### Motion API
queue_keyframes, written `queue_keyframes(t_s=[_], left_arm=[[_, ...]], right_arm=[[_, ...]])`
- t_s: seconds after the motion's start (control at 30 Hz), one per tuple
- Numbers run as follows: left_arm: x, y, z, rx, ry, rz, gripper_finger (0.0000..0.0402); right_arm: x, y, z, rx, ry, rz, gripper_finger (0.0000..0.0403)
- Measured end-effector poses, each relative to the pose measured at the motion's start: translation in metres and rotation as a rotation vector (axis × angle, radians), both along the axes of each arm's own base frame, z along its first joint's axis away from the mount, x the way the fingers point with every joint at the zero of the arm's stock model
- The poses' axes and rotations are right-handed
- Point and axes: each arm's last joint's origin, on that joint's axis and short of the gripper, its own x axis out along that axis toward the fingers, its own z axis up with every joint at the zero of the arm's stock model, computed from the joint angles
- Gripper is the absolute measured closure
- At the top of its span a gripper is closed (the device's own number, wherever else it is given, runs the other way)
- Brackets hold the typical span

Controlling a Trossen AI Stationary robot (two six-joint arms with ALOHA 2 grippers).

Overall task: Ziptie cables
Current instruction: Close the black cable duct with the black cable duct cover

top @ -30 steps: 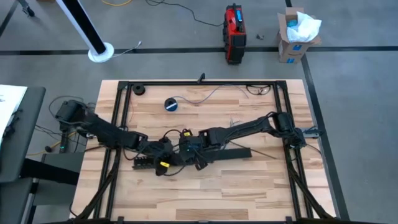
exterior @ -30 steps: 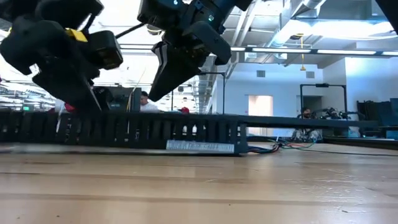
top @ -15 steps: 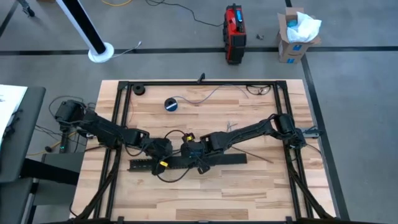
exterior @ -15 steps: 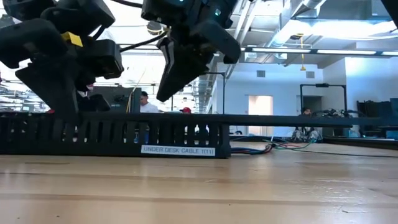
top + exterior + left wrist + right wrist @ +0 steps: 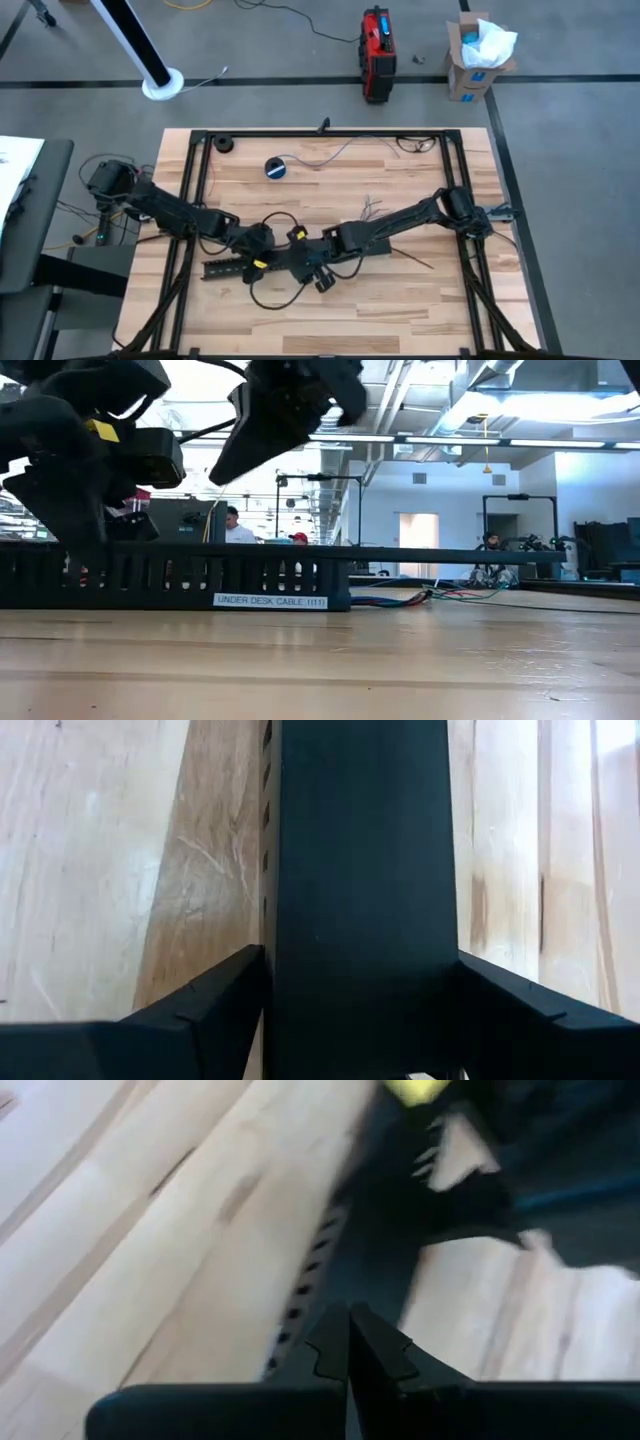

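At the middle of the wooden table (image 5: 400, 300), the left pincer (image 5: 355, 985) grips the long black slotted plastic strip (image 5: 290, 263), one finger on each side of it. Just beside it, the right pincer (image 5: 348, 1345) has its fingers pressed together above the same strip. The thin grey and white cables (image 5: 372, 207) lie right by the strip, near the right arm.

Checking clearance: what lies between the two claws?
The black slotted strip runs from the left claw toward the right claw, in the high view.
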Motion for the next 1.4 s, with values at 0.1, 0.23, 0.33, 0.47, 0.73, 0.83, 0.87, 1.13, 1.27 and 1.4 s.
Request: queue_keyframes(t_s=[0.1, 0.23, 0.33, 0.47, 0.73, 0.83, 0.87, 1.13, 1.27, 1.4], left_arm=[[-0.001, -0.003, 0.000, -0.001, 0.004, 0.010, 0.0138], [-0.002, -0.004, -0.001, 0.003, 0.016, 0.027, 0.0138], [-0.002, -0.003, -0.001, 0.020, 0.011, 0.081, 0.0138], [0.000, 0.001, -0.001, 0.105, -0.042, 0.164, 0.0139], [0.004, 0.006, 0.000, 0.154, -0.102, 0.305, 0.0139], [0.004, 0.014, -0.001, 0.172, -0.094, 0.406, 0.0139], [0.004, 0.016, -0.001, 0.171, -0.084, 0.439, 0.0139], [0.003, 0.028, -0.002, 0.273, -0.073, 0.447, 0.0139], [0.004, 0.030, -0.001, 0.260, -0.074, 0.484, 0.0139], [0.004, 0.031, -0.001, 0.262, -0.080, 0.528, 0.0139]], right_arm=[[0.003, -0.005, 0.002, 0.011, -0.026, -0.018, 0.0403], [0.006, -0.016, 0.002, 0.029, -0.027, -0.063, 0.0403], [0.007, -0.019, 0.003, 0.031, -0.033, -0.071, 0.0403], [0.004, -0.018, 0.004, 0.044, -0.010, -0.090, 0.0403], [-0.009, -0.011, -0.002, 0.039, 0.110, -0.134, 0.0403], [-0.012, -0.007, -0.002, -0.020, 0.111, -0.159, 0.0403], [-0.012, -0.006, -0.003, -0.040, 0.110, -0.168, 0.0403], [-0.011, -0.012, -0.002, -0.105, 0.096, -0.174, 0.0403], [-0.012, -0.020, 0.002, -0.106, 0.091, -0.232, 0.0403], [-0.015, -0.035, 0.014, -0.046, 0.077, -0.338, 0.0403]])
